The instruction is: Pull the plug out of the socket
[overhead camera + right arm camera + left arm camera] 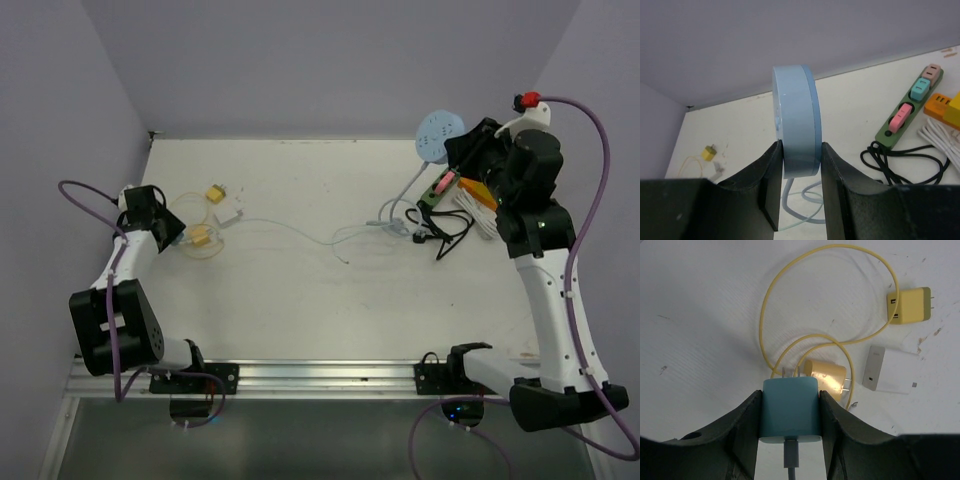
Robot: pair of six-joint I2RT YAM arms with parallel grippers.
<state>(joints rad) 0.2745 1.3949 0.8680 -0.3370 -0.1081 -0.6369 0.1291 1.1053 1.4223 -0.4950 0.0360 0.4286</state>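
My left gripper is shut on the pale blue plug, gripping its two sides low over the table at the far left. The plug's metal prongs stick out bare, and a grey lead leaves its rear. In the top view the left gripper sits beside small chargers. My right gripper is shut on the round pale blue socket, held on edge above the table at the back right. A thin pale cable runs across the table between the two sides. Plug and socket are far apart.
By the plug lie a yellow charger, a white charger and an orange-yellow charger with a looped yellow cable. At the right are a green power strip, an orange block, and black and white cords.
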